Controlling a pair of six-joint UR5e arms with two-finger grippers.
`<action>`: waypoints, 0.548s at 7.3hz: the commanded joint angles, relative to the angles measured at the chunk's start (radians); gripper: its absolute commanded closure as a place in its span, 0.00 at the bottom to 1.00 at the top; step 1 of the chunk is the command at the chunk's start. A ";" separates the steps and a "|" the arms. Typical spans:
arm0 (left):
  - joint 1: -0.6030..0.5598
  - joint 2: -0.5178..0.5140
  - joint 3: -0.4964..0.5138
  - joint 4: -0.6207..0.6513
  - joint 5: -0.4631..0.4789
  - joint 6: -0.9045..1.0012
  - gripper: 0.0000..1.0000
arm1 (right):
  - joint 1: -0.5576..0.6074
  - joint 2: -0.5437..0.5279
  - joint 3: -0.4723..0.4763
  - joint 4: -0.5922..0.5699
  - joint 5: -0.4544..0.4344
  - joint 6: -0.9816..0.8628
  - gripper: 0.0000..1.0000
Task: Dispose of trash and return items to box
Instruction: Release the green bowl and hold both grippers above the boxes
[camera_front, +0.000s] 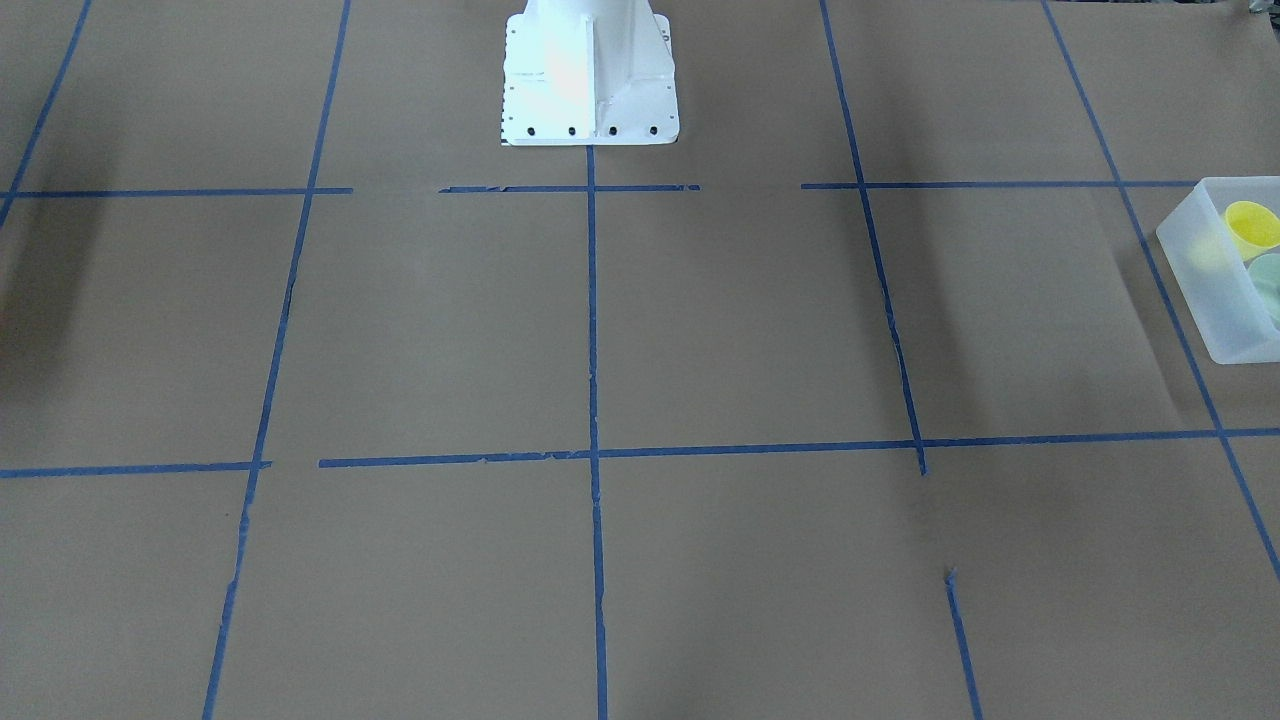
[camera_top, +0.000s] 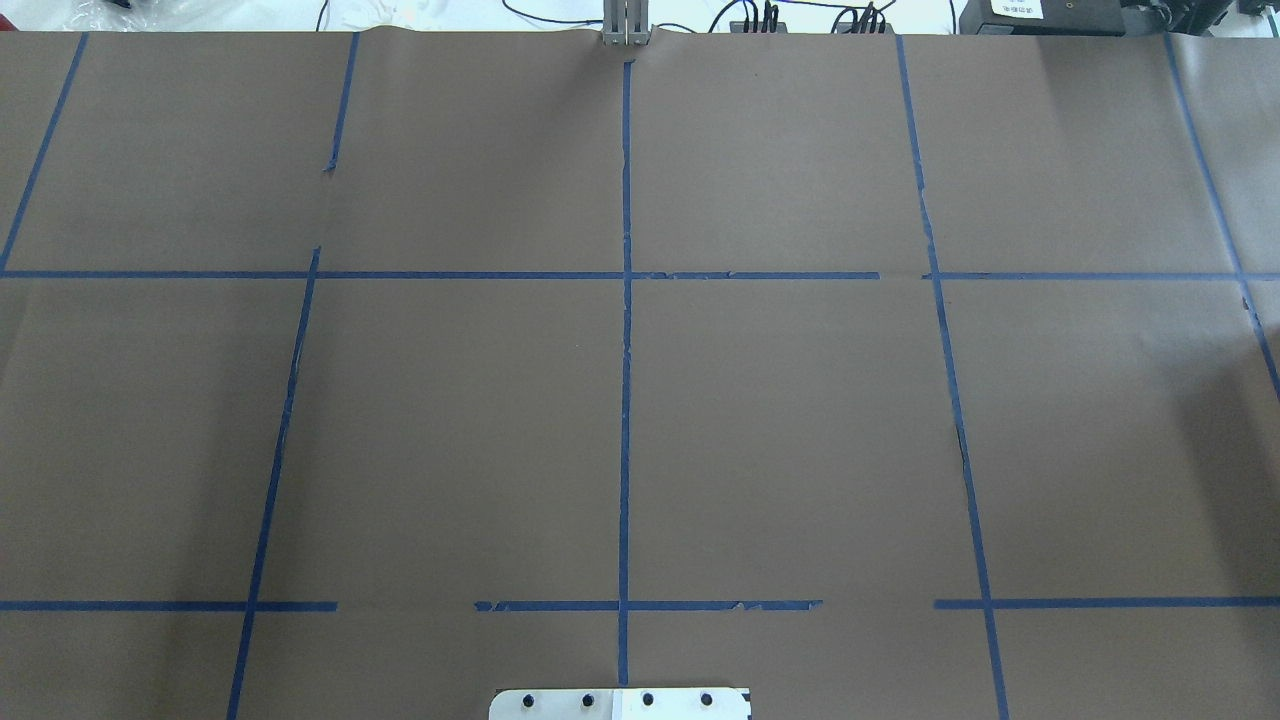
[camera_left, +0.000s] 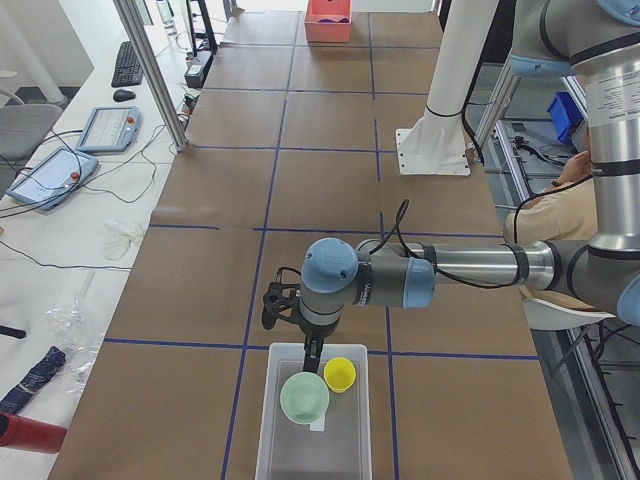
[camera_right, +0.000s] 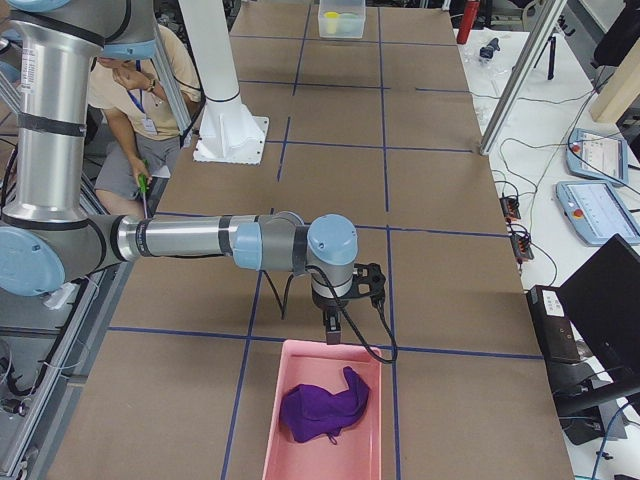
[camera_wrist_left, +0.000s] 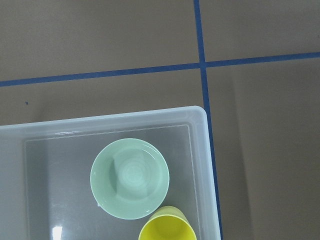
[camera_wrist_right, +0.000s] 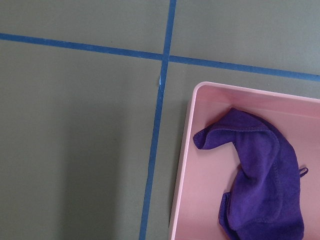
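Frosted translucent plastic forms the box (camera_left: 266, 432), which sits at the robot's left end of the desk (camera_top: 450, 420). Both items are inside it. The pale mint-green bowl (camera_wrist_left: 129, 178) rests open side up on the box floor, and the yellow cup (camera_left: 339, 374) stands just beside it, close to a side wall.

The left end effector (camera_left: 313, 354) hangs pointing down over the end of the box nearest the middle of the desk, with its arm stretched out low and level. That pose suits lowering things in from above, and its wrist camera looks straight down on the bowl and cup. Only the side camera shows the fingers, so it cannot be told whether they are spread or closed.

At the opposite end of the desk sits a pink bin (camera_right: 272, 400) with a crumpled purple cloth (camera_wrist_right: 260, 185) lying in it. The right end effector (camera_right: 331, 330) hangs above the bin's inner edge in the same downward pose, and its opening cannot be told either.

Having the containers at opposite ends lets each arm serve its own side without crossing. Judging by how things lie, the items are returned, the cloth looks to be the discarded trash, and the task appears finished or nearly so.
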 joint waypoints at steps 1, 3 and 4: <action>0.000 0.001 -0.003 0.000 0.000 -0.001 0.00 | -0.012 0.000 0.000 0.001 0.000 0.000 0.00; 0.000 0.001 -0.003 0.000 -0.001 -0.001 0.00 | -0.017 0.000 0.000 0.001 0.006 0.000 0.00; 0.000 0.001 -0.003 0.000 -0.003 -0.001 0.00 | -0.018 0.000 -0.003 0.025 0.006 0.001 0.00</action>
